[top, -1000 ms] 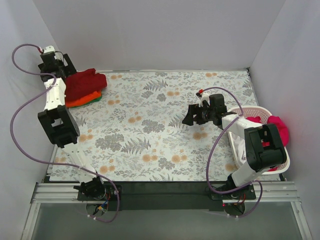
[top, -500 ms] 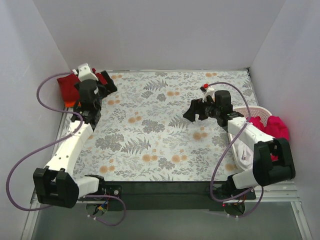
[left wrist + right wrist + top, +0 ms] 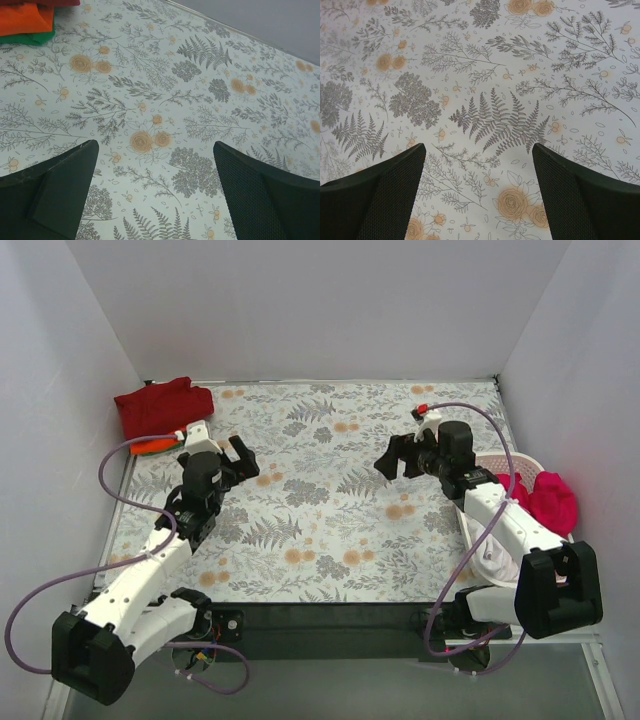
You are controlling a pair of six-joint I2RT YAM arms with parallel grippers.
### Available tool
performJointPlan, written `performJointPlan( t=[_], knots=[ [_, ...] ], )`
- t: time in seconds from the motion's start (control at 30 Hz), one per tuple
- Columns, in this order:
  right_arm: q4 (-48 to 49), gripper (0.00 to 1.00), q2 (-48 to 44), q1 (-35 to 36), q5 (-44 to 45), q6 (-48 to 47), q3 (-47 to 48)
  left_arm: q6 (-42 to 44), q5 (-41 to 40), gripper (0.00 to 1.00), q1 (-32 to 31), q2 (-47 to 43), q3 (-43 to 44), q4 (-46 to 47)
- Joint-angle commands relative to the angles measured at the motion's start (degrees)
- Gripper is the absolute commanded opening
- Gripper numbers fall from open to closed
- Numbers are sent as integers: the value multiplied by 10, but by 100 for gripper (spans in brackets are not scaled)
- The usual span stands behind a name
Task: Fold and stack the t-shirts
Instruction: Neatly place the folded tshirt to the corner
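Floral-print surface (image 3: 330, 510) spans the floor of a white-walled enclosure. Left pincer (image 3: 230, 456) hangs over the surface with its jaws spread wide and nothing between them; its wrist view shows only printed ferns and blossoms between the two fingers (image 3: 60, 190). Beyond this pincer and to its left, in the far corner, lies the folded stack: crimson t-shirt (image 3: 160, 405) on top, orange t-shirt (image 3: 152, 447) beneath it, and green t-shirt (image 3: 27, 37) at the bottom. Right pincer (image 3: 392, 458) is likewise wide apart and empty above bare print. Nearer the front, to its right, a basket (image 3: 497, 458) holds a bunched magenta-pink t-shirt (image 3: 553, 500) and a white t-shirt (image 3: 487, 560).
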Motion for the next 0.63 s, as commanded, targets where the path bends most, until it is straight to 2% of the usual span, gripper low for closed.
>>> performJointPlan(
  t=[0.0,0.27,0.6],
  knots=[
    [-14,80,-16,-2,29,-3,-10,-14,-10,91,-2,-39,-13,-7],
    [-18,79,-32,-2,41,-3,-26,-24,11,91,-6,-54,-15,-5],
    [-24,79,-61,-2,48,-10,-34,-20,-1,90,-13,-79,-21,-3]
  ],
)
